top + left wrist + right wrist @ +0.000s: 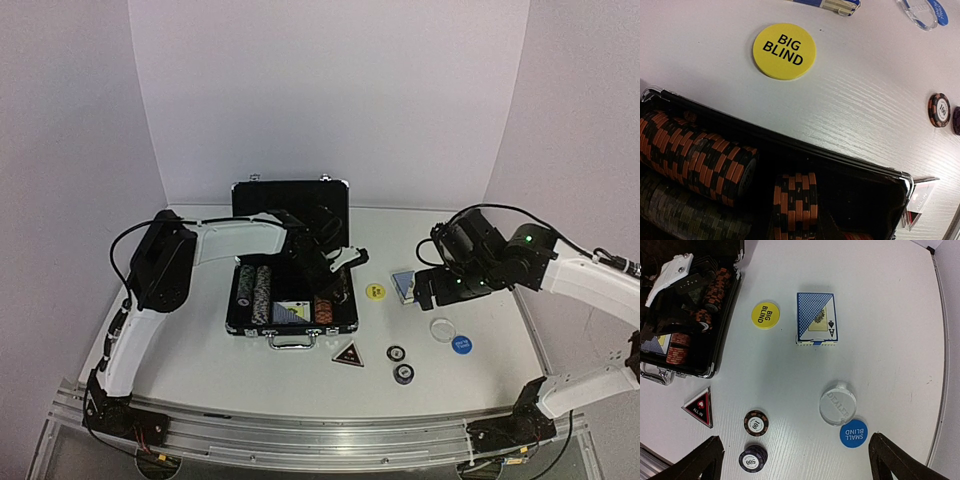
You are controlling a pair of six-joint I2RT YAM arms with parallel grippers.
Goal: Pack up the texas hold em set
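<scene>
1. So far the job looks roughly half done: the briefcase (250, 330) lies open in the middle of the surface (480, 380), lid standing up at the back, and its tray already holds rows of striped chips (262, 290), among them orange-and-black chips (695, 155), plus one blue deck (290, 312) at the front.
2. Left to pack, all lying on the surface to the right of and in front of the case:
   - the second deck (815, 317), face-up box, well apart from the case;
   - the yellow disc (765, 315) marked BIG BLIND, between case and deck;
   - the clear disc (837, 402) and, touching or just beside it, the blue disc (853, 434);
   - the triangular marker (699, 407), just in front of the case's right corner;
   - two loose chips, the 100 chip (756, 422) and the 500 chip (753, 458), close together.
3. The left claw (338, 262) hangs over the right end of the tray among the orange chips; I cannot tell whether it grips any.
4. The right claw (795, 437) is spread wide and empty, hovering above the loose discs.
5. After those pieces go in, the lid must be closed, judging by the task.
</scene>
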